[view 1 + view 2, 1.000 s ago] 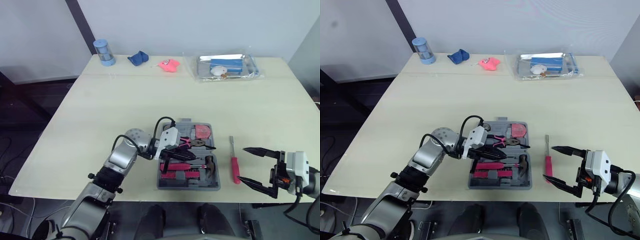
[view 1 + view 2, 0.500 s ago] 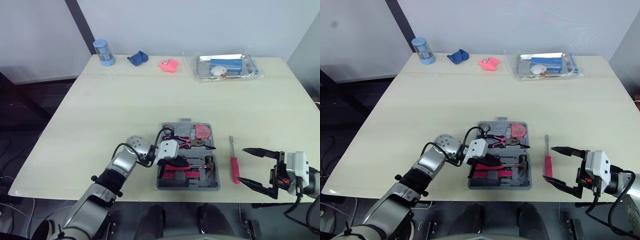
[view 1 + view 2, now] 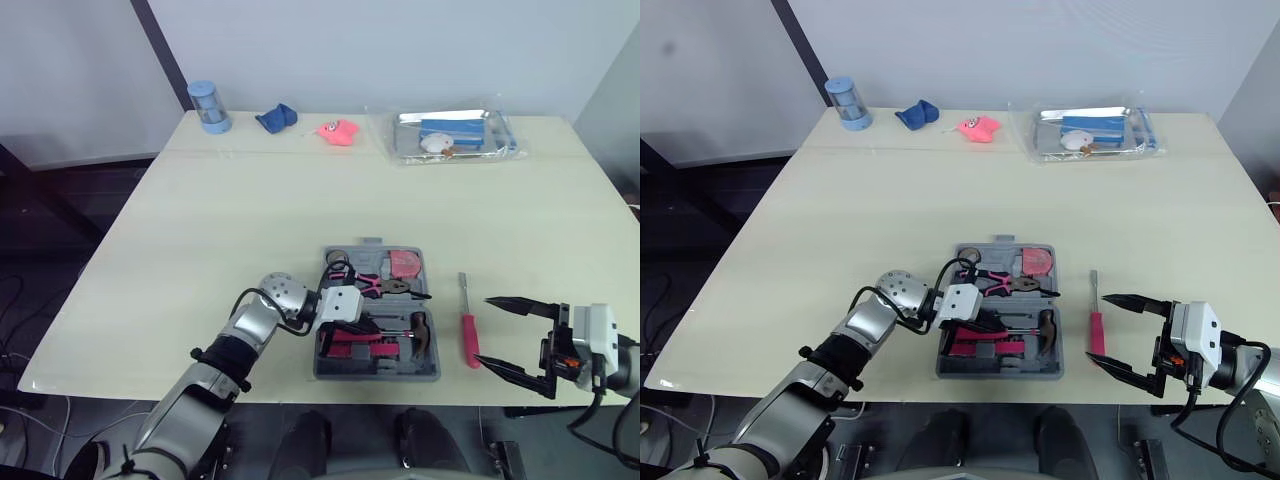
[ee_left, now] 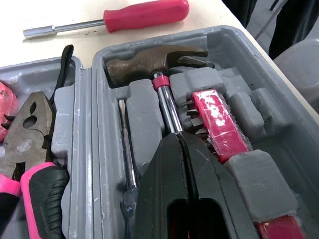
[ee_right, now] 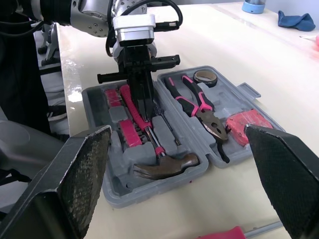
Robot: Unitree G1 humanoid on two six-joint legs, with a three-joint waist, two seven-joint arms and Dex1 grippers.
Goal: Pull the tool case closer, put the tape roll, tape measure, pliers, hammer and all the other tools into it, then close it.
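- Far edge of the worktop [image 3: 250, 200], left part: a blue canister [image 3: 207, 105], then a blue cloth [image 3: 276, 117], then a small pink object [image 3: 340, 131].
- Left gripper [image 4: 178, 137]: it reaches into the near half of the tool case from the left. The jaws are clenched, tips pressed together, directly over the shaft of the hammer [image 4: 154, 62].
- Tool case [image 3: 375, 373]: it lies open and flat near the front edge of the worktop.
- Near half: the hammer sits in its moulded slot, head to the right, with a red bit holder [image 4: 214, 122] beside it.
- Far half: the tape roll [image 5: 203, 76], the pliers [image 3: 385, 285] and the tape measure [image 3: 403, 263].
- Far edge, right part: a clear tray [image 3: 455, 135].
- Screwdriver [image 3: 467, 338]: red handle, lying on the worktop just beside the case, outside it.
- Right gripper [image 3: 482, 329]: jaws released and spread wide, near the screwdriver, grasping nothing.
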